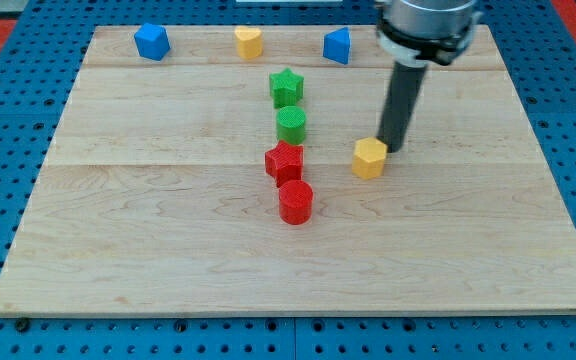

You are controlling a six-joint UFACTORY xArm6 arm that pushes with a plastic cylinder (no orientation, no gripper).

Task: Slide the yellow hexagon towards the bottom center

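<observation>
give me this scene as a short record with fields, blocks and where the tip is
surface: wooden board
target: yellow hexagon, right of centre
tip: my tip, at the hexagon's upper right edge
centre column, top to bottom: green star, green cylinder, red star, red cylinder
top edge, left to right: blue block, yellow block, blue block

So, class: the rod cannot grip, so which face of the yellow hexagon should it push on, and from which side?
Push the yellow hexagon on its upper-right face, coming from the view's top right. My tip already sits right beside that face, and bottom center lies down and left.
</observation>
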